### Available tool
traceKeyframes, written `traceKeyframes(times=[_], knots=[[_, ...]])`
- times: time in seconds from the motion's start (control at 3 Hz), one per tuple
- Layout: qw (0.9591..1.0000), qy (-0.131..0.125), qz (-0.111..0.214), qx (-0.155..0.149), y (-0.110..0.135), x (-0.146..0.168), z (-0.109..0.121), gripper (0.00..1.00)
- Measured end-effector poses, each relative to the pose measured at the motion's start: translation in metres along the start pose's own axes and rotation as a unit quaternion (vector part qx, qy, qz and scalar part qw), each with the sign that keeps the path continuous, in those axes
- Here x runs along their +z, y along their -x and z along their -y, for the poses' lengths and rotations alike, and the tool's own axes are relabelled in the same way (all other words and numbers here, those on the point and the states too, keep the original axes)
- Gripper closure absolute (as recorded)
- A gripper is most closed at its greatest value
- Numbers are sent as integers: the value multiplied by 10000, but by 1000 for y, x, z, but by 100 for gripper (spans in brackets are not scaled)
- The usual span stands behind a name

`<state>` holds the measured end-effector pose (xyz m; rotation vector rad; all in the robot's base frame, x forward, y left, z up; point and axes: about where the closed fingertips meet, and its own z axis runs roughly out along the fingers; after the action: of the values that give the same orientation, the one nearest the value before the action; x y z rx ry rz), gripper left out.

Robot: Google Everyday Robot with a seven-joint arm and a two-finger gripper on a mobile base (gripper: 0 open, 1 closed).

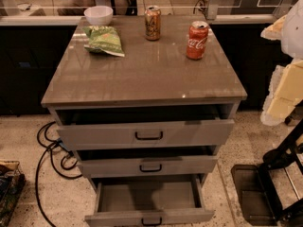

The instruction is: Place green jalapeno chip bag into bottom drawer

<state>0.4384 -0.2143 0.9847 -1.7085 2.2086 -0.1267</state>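
green jalapeno chip bag lies flat on the bench, at 10 o'clock of the top, nothing touching it; white bowl just behind it at 11 o'clock, inside not visible from here; tan can upright at 12 o'clock; red can upright at 2 o'clock, well apart from the bag; bottom drawer pulled far out at 6 o'clock, black handle on the front, only its grey floor and walls show inside; middle drawer open a crack, inside dark, contents cannot tell; top drawer out a little more, inside also too dark to read; gripper at 3 o'clock by the frame's right edge, pale and blurred, off the bench and well apart from the bag, holding nothing visible; fully open; black cables on the floor at 9 o'clock of the cabinet.
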Motion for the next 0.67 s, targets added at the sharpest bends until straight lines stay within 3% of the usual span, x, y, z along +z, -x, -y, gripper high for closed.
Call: traceKeyframes(times=[0.33,0.67], knots=[[10000,-1,0,0,0,0,0,0],[9996,-68,237,157,9,10,11,0]])
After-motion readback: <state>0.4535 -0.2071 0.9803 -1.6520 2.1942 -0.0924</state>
